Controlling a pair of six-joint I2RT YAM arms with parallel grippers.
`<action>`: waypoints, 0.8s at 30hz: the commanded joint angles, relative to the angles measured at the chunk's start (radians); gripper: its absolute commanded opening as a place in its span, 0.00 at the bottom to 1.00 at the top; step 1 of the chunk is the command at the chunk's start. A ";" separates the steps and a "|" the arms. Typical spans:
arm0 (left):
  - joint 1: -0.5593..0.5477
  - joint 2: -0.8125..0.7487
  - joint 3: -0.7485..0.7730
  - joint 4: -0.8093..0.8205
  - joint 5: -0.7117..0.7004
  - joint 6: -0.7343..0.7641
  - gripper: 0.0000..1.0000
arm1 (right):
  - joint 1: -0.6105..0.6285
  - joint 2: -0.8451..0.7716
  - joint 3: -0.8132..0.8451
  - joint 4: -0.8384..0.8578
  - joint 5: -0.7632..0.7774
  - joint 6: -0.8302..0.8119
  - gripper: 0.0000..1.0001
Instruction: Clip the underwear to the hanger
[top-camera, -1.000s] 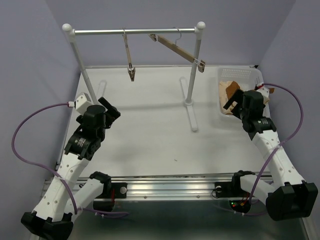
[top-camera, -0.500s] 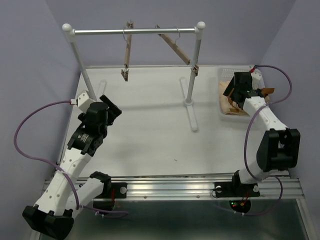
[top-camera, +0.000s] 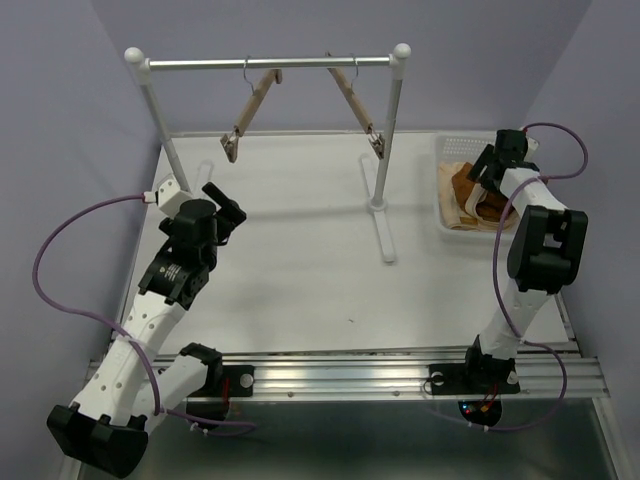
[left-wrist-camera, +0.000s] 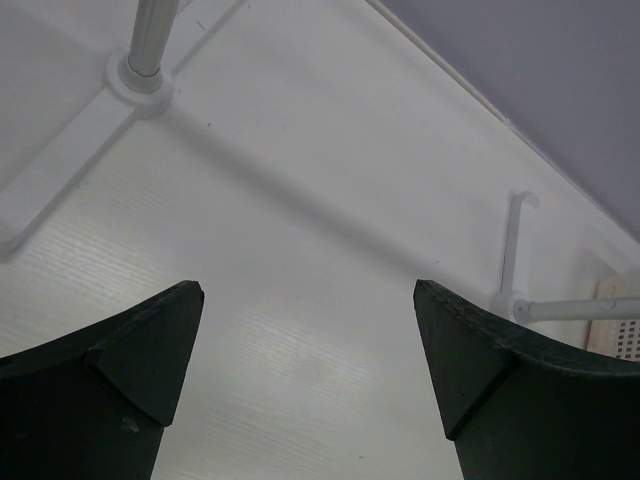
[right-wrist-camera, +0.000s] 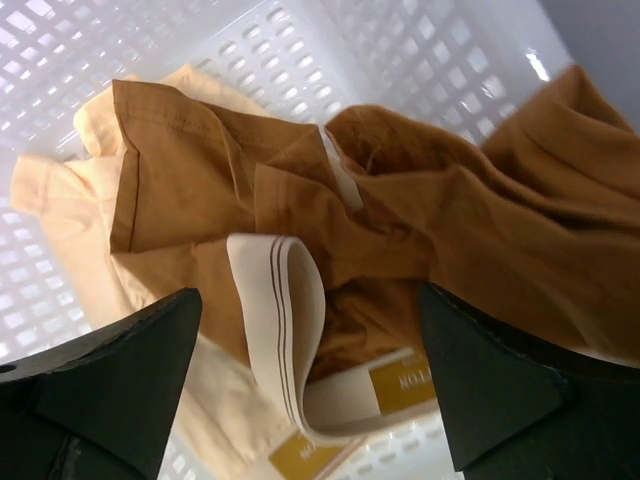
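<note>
Step in hand: fetching the garment, nothing is being clipped yet. The right hand (right-wrist-camera: 310, 300) is hanging directly over the basket (right-wrist-camera: 400, 50), fingers spread wide and gripping nothing. The underwear (right-wrist-camera: 440, 230) is lying crumpled inside the basket, rust-orange cloth on top of a pale peach garment (right-wrist-camera: 60, 190). Its light waistband (right-wrist-camera: 275, 300) is curling up in a loop right between the spread fingers.

The left hand (left-wrist-camera: 310, 290) is waiting well apart from the basket, over the bare bench (top-camera: 300, 250). It is also spread wide and carrying nothing.

Two look-alike hangers are hanging tilted on the rail (top-camera: 270, 63), well apart from the basket. There is the nearer hanger (top-camera: 355, 100) and the farther hanger (top-camera: 250, 105); which one is meant cannot be told.

Next move, as a judgement:
- The right hand is likely needing to drop into the basket and pinch the orange cloth or the waistband loop only.
- It should be keeping clear of the pale garment underneath.
- A lift out toward the rail would follow, with the left hand helping to spread the waistband.

Risk: both layers could come up together.
</note>
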 joint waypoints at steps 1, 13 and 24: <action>0.001 0.007 -0.002 0.068 -0.001 0.034 0.99 | -0.037 0.054 0.046 0.127 -0.124 -0.049 0.90; 0.001 0.002 -0.018 0.075 0.003 0.029 0.99 | -0.037 0.064 -0.044 0.215 -0.262 -0.124 0.60; -0.001 0.002 -0.016 0.072 0.011 0.028 0.99 | -0.037 0.074 -0.043 0.216 -0.245 -0.150 0.31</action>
